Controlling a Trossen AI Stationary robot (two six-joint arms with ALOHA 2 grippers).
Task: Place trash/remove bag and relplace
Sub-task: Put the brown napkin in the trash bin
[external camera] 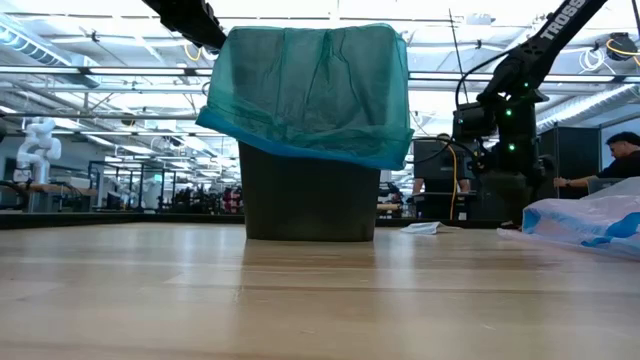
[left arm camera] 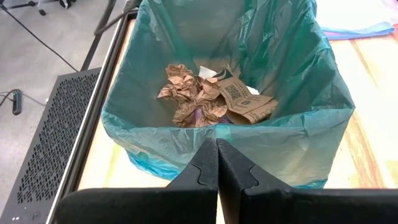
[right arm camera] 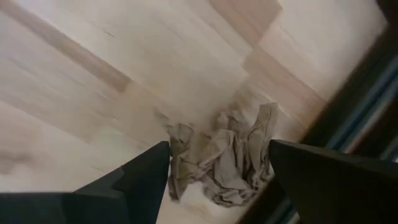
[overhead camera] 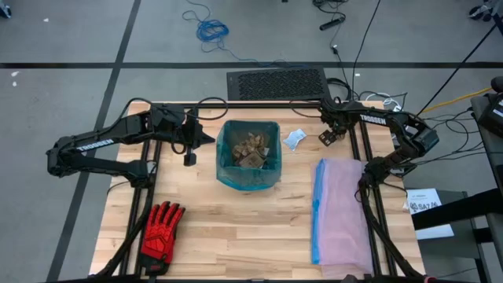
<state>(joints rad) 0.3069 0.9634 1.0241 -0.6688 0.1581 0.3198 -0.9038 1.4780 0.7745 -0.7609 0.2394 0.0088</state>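
Hovering just left of the bin, the left gripper (overhead camera: 191, 149) has its two dark fingers pressed together, holding nothing. Straight ahead of it, the thin translucent teal-green plastic bag (left arm camera: 292, 56) lines the dark bin (external camera: 308, 195), crumpled tan-brown paper trash (left arm camera: 193, 93) inside. Right of that, the right gripper (right arm camera: 217, 171) stands wide apart over a crumpled pale scrap (right arm camera: 227, 155) on the wooden table (right arm camera: 93, 68).

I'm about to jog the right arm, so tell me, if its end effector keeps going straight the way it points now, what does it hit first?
Most likely the crumpled scrap on the table: the right end effector is open with the scrap framed between its fingers. How far off it is remains unclear.
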